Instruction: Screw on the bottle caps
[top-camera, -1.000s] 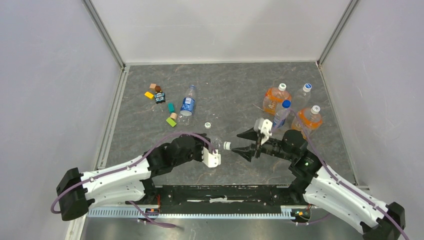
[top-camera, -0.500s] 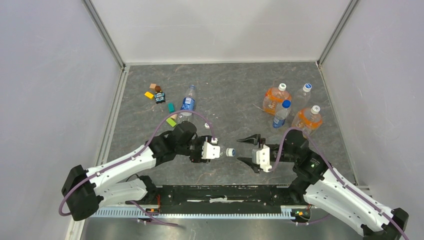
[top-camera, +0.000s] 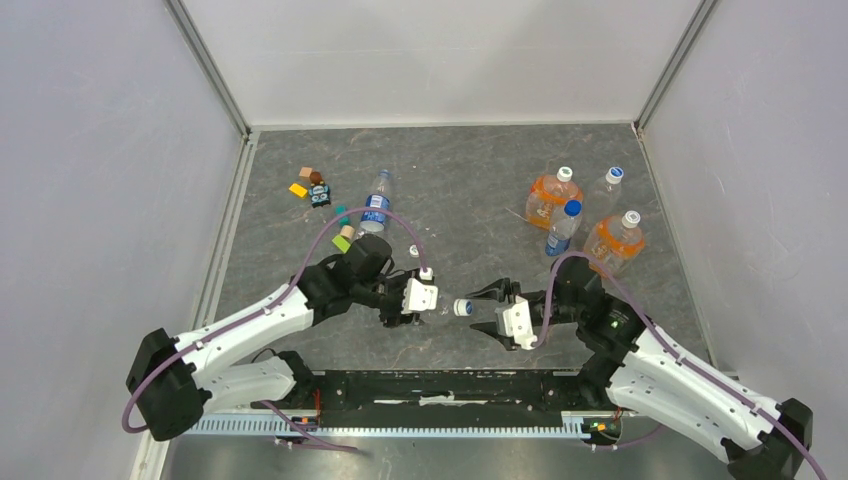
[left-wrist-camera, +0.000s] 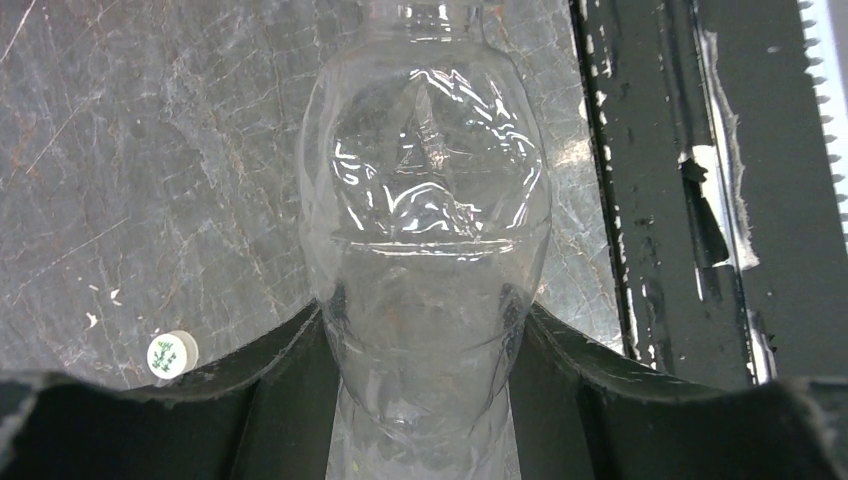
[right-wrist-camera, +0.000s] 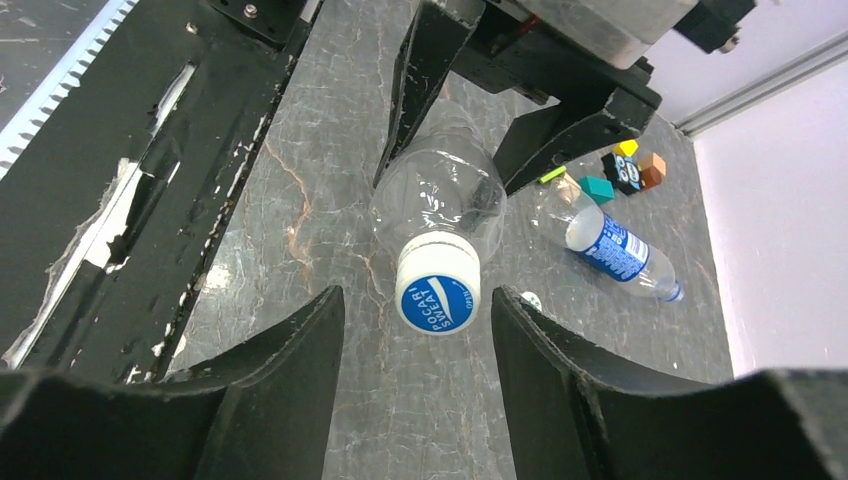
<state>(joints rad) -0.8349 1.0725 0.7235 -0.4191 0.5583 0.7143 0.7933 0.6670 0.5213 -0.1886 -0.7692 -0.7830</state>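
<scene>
Now: cap on neck, right fingers not yet closed

Left gripper (left-wrist-camera: 425, 335) clamps unlabelled bottle (left-wrist-camera: 425, 180) around its body, held sideways. Cap (right-wrist-camera: 438, 290) sits on the neck between right gripper (right-wrist-camera: 415, 298) fingers, which are spread and not touching it. Bottle looks empty, light, thin-walled and crushable, so pinch the cap rim only.

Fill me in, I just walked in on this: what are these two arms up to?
The left gripper holds the unlabelled clear bottle sideways, neck toward the right gripper. A cap sits on that neck, and that gripper's open jaws flank it without touching. The labelled bottle and a loose cap lie on the table.
</scene>
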